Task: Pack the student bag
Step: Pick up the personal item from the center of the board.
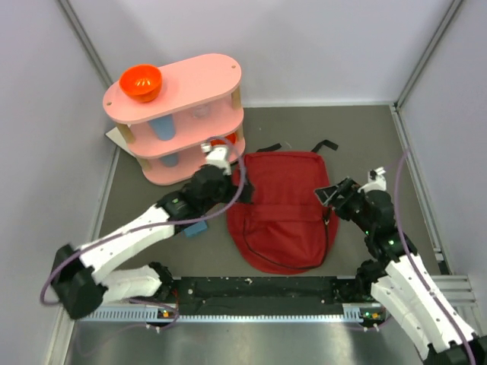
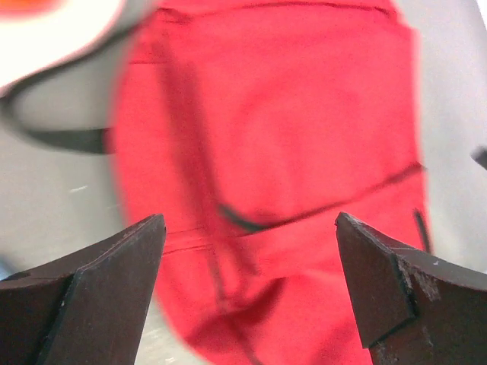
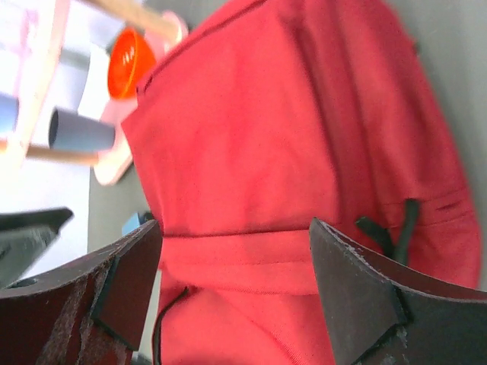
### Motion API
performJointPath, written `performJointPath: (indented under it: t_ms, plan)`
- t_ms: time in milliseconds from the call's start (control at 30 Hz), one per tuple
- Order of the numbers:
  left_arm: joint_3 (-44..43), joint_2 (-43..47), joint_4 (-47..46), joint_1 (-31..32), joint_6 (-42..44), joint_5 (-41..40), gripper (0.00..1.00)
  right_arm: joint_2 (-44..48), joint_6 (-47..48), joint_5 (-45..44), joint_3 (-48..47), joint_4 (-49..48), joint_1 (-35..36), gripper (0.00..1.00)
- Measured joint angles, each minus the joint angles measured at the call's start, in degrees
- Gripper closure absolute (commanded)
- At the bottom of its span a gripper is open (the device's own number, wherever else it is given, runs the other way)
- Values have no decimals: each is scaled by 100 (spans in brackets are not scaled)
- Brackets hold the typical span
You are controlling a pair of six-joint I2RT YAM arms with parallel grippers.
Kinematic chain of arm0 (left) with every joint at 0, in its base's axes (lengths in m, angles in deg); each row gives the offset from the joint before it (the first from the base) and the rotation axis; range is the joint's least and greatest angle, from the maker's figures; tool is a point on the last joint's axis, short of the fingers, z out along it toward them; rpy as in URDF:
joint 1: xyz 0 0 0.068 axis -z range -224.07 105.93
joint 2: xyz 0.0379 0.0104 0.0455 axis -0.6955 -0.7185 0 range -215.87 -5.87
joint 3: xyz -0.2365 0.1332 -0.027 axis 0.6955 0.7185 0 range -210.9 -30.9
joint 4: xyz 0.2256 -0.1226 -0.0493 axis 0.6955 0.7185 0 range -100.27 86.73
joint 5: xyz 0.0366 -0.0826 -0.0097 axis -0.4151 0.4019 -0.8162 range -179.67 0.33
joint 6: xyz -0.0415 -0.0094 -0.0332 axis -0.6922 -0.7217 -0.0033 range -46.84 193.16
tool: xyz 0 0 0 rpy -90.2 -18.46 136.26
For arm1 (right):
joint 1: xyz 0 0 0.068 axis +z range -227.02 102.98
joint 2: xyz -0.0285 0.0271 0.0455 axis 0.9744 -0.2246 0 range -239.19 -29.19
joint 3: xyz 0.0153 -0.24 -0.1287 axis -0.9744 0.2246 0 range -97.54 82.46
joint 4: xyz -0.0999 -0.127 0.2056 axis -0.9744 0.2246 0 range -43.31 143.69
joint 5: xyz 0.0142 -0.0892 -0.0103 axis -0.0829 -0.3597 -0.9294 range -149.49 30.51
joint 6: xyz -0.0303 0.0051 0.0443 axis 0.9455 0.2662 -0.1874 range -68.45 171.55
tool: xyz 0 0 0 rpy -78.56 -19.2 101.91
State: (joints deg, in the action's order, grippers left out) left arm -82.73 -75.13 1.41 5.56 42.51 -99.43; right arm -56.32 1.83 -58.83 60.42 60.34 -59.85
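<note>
– Grey bench [image 1: 350, 137], pale walls all round it. Where's the student bag [image 1: 283, 209]?

– Flat in the middle of the bench, between the two arms. Dark red, rounded end toward the arm bases, black straps [image 1: 326, 144] trailing off the far end.

– Is either arm holding it?

– No. The left hand [image 2: 249, 220] is by the bag's far left corner, fingers spread wide with nothing between them. The right hand [image 3: 236, 224] is at the bag's right edge, also spread wide and gripping nothing.

– Zipped or open?

– I can't tell from where I stand. No lining shows and the fabric lies flat, so I'd guess the mouth isn't held open.

– Anything inside?

– If there is, it's hidden. It looks fairly flat to me.

– And around it?

– A small blue thing [image 1: 195, 228] lies on the bench near the bag's left side, by the left arm. Farther back on the left is a pink three-tier shelf [image 1: 183, 114], with an orange bowl [image 1: 141, 82] on top and a blue cup [image 1: 161, 128] on each of the two tiers below.

– So how far along?

– Hard to call. With both hands empty over a closed-looking bag, it's either packed or not begun. That blue thing lying outside makes me think there's work left.
</note>
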Motion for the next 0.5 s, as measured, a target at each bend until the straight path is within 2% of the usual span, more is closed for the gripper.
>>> performJointPath:
  t_ms: [100, 300, 500]
  plan:
    - [669, 964, 330, -820, -221, -382, 2, -1021, 151, 546, -328, -251, 240, 22]
    - [1611, 1821, 990, -2057, -656, -431, 2, -2745, 533, 588, -1360, -660, 2017, 21]
    - [2371, 2155, 977, -3620, -922, 525, 2, -4345, 557, 710, -2157, -1589, 2907, 21]
